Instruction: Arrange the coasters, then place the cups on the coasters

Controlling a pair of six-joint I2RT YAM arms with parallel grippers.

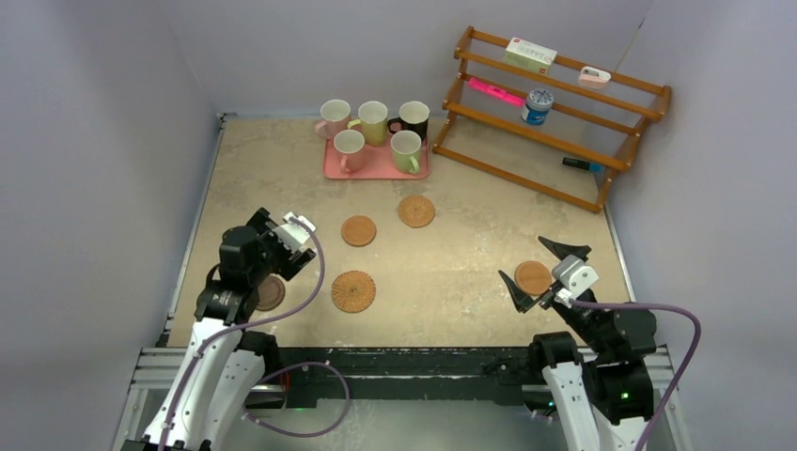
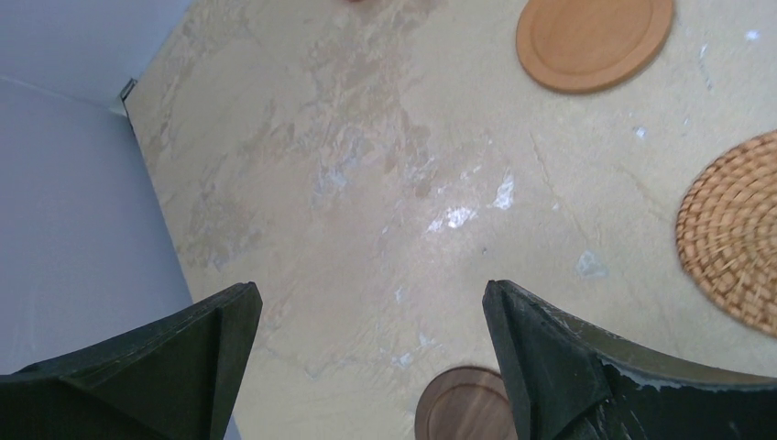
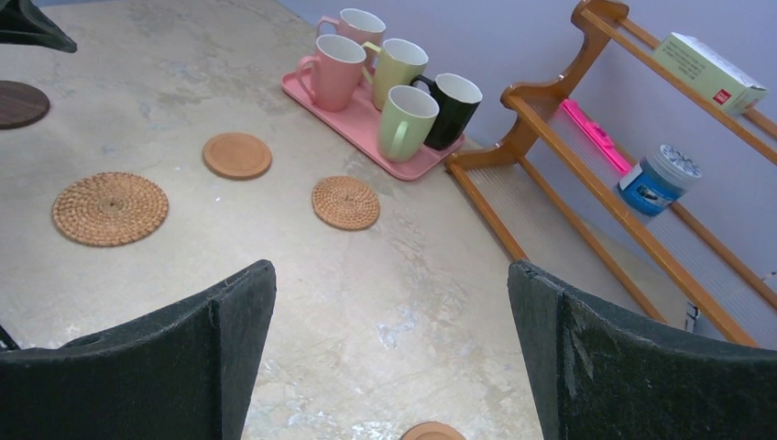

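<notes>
Both grippers hang wide open with nothing held. The right gripper (image 3: 392,275) sits at the lower right of the top view, and the plain tan coaster (image 1: 533,277) lies right under it. In the right wrist view only that disc's top edge shows at the bottom centre, slightly right of the midline between the fingers, so the disc lies just short of the fingertips, toward the wrist. The left gripper (image 2: 371,298) is at the lower left of the top view over the dark brown coaster (image 1: 271,293), which is half hidden by the arm there. In the left wrist view it peeks in at the bottom edge, tucked against the right-hand finger and off-centre to the right. Each arm therefore has one disc almost beneath it, with no contact visible at either. All the discs are round, so there is no long axis to line up with. The other three lie mid-table: the big woven coaster (image 1: 353,291) at lower centre, nearer the left arm, the smooth tan coaster (image 1: 358,230) above it, and the small woven coaster (image 1: 416,210) further up and right, roughly between the arms. All five coasters lie scattered and bare. The cups (image 1: 372,122) stand bunched on the pink tray (image 1: 376,171) at top centre, well apart from both grippers. I'd guess the nearest-disc grabs come first: a small pull-back for the right, a small shift right for the left.
</notes>
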